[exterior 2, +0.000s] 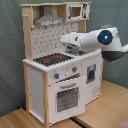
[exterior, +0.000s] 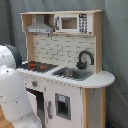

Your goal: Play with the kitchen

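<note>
- White and light-wood toy kitchen (exterior 2: 60,80) is shown; its black-red stovetop (exterior 2: 52,59) lies below the gripper (exterior 2: 70,47).
- Gripper opening cannot be told.

So the kitchen (exterior: 65,65) is right in front of me here. Grey hood (exterior: 40,27) sits up at 11 o'clock, microwave (exterior: 74,22) at 12. The black-red stovetop (exterior: 39,65) is at 9, with the sink (exterior: 71,74) and black faucet (exterior: 85,59) just right of center. My own white arm (exterior: 12,90) fills 8 o'clock.
</note>
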### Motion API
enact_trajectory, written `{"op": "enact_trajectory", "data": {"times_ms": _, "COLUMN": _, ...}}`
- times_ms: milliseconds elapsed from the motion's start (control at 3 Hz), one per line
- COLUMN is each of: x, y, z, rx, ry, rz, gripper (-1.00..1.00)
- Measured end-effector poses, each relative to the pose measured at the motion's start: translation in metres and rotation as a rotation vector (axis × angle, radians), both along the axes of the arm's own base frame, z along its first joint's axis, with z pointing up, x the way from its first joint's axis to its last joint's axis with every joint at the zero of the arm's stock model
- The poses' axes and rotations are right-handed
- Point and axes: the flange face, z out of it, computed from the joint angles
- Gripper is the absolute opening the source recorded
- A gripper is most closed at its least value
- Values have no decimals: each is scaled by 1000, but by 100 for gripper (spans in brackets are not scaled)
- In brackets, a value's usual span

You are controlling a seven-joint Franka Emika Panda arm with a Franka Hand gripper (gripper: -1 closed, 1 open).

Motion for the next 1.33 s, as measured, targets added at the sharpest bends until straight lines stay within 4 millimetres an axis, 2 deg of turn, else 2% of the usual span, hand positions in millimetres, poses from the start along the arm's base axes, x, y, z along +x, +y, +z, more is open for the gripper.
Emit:
{"op": "enact_trajectory", "data": {"times_ms": 667, "x": 9, "y": -10, "z": 6, "rx": -37, "ry": 189, "rz": 65, "gripper": 100}}
{"op": "enact_trajectory", "data": {"times_ms": 1333, "x": 22, "y": -35, "z": 17, "rx": -56, "ry": 386, "rz": 108, "gripper": 100}}
